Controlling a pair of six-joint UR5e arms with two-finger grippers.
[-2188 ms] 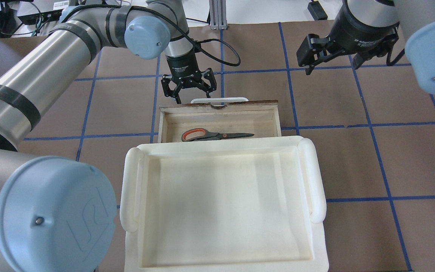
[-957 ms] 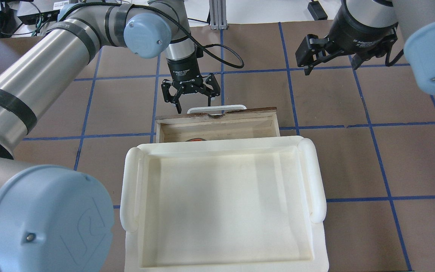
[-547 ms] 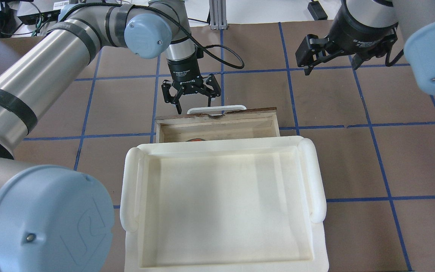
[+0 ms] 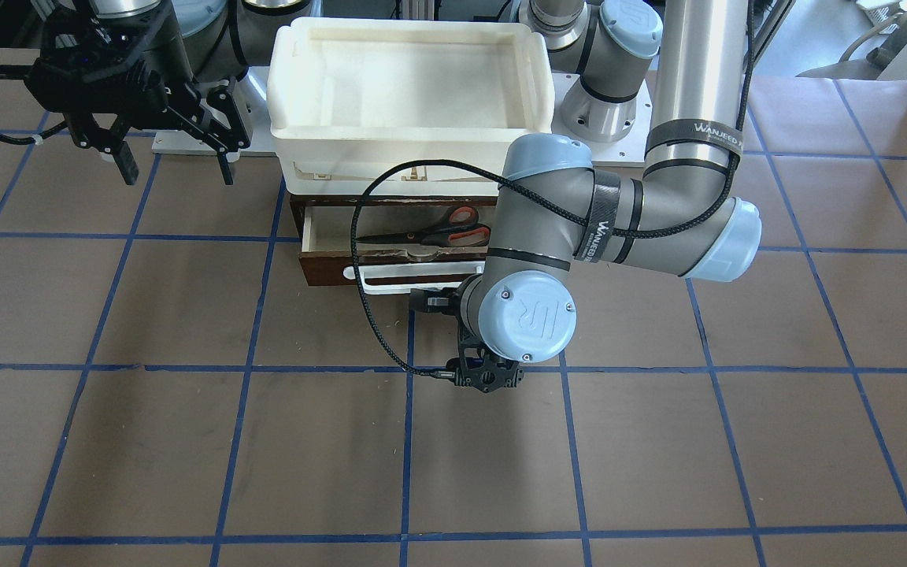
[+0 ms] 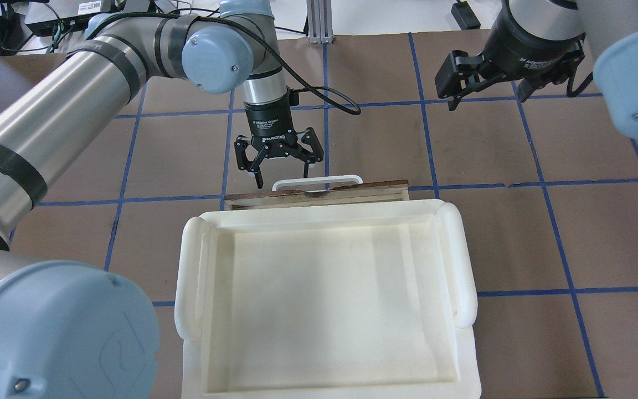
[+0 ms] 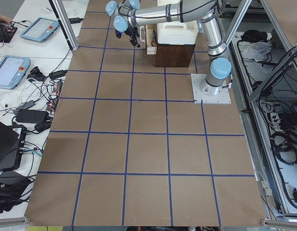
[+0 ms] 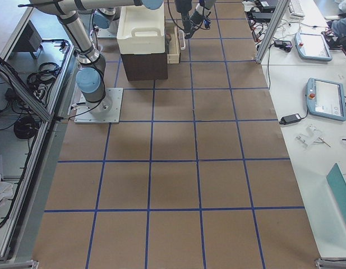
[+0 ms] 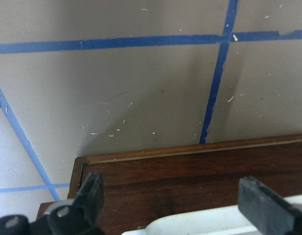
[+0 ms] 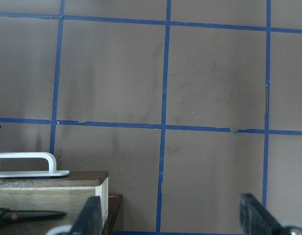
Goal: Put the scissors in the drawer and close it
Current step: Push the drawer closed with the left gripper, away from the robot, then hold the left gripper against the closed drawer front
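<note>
The drawer (image 5: 319, 195) shows only as a thin dark-brown strip with its white bar handle (image 5: 317, 181) beyond the white tray's rim. In the front-facing view the drawer (image 4: 327, 268) stands a little out, and the scissors (image 4: 438, 230) lie inside on the pale floor. Their blade (image 9: 31, 214) also shows in the right wrist view. My left gripper (image 5: 279, 173) is open, pointing down right at the drawer's front, and its fingers (image 8: 89, 196) are side by side in front of the handle (image 8: 199, 223). My right gripper (image 5: 482, 83) hangs open and empty, far off to the right.
A large white plastic tray (image 5: 463, 260) sits on top of the dark-brown cabinet (image 7: 144, 64) that houses the drawer. Brown table paper with blue tape lines (image 5: 540, 183) surrounds it. Tablets and cables lie on side tables (image 6: 13, 72).
The drawer has slid further in under the tray, hiding the scissors from the overhead view. My left gripper followed its front towards the robot, still open. The right arm stayed put.
</note>
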